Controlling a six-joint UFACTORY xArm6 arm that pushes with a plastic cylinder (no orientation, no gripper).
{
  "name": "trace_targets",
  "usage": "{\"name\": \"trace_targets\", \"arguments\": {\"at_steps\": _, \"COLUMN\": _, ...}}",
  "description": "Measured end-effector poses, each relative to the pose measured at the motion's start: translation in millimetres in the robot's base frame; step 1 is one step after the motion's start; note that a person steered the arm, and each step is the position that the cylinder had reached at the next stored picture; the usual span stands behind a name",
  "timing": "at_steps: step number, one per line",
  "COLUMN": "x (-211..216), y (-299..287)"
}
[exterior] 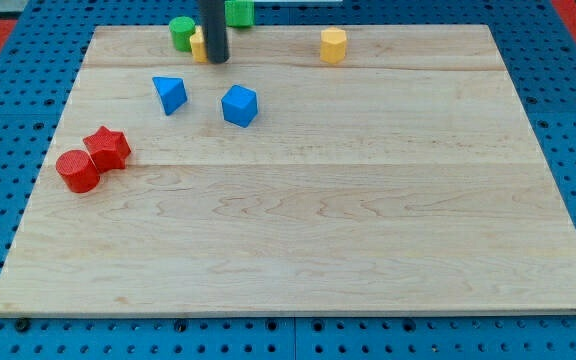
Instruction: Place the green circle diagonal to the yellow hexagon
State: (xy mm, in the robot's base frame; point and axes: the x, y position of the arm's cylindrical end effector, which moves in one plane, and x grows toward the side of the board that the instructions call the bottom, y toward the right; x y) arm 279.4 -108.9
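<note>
Judging the green circle [181, 32] light, rigid, ready to slide: we have no fingers, so our tip [216, 59] should push its flank toward the yellow hexagon [333, 45].

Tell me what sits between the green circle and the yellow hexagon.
In the camera view, between the green circle and the yellow hexagon stands my rod, its tip against a second yellow block; right of that, the board is bare.

Rod tip at the board's top edge, among the blocks

The tip [215, 60] sits against a partly hidden yellow block [198, 45], just right of the green circle [181, 31]; the yellow hexagon [333, 45] stands well apart, rightward.
</note>
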Motion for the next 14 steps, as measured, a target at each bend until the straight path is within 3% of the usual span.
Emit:
{"name": "trace_targets", "arguments": {"at_steps": 1, "x": 12.7, "y": -31.3}}
{"name": "trace_targets", "arguments": {"at_steps": 2, "x": -37.9, "y": -123.4}}
{"name": "trace_targets", "arguments": {"at_steps": 3, "x": -87.0, "y": -156.4}}
{"name": "trace_targets", "arguments": {"at_steps": 4, "x": -87.6, "y": -109.7}}
{"name": "trace_targets", "arguments": {"at_steps": 5, "x": -86.7, "y": -21.2}}
{"name": "trace_targets", "arguments": {"at_steps": 6, "x": -74.4, "y": 14.5}}
{"name": "trace_targets", "arguments": {"at_steps": 8, "x": -25.4, "y": 58.0}}
{"name": "trace_targets", "arguments": {"at_steps": 9, "x": -9.5, "y": 48.5}}
{"name": "trace_targets", "arguments": {"at_steps": 10, "x": -9.6, "y": 47.2}}
{"name": "trace_targets", "arguments": {"at_steps": 12, "x": -59.7, "y": 97.0}}
{"name": "trace_targets", "arguments": {"at_steps": 14, "x": -7.6, "y": 126.1}}
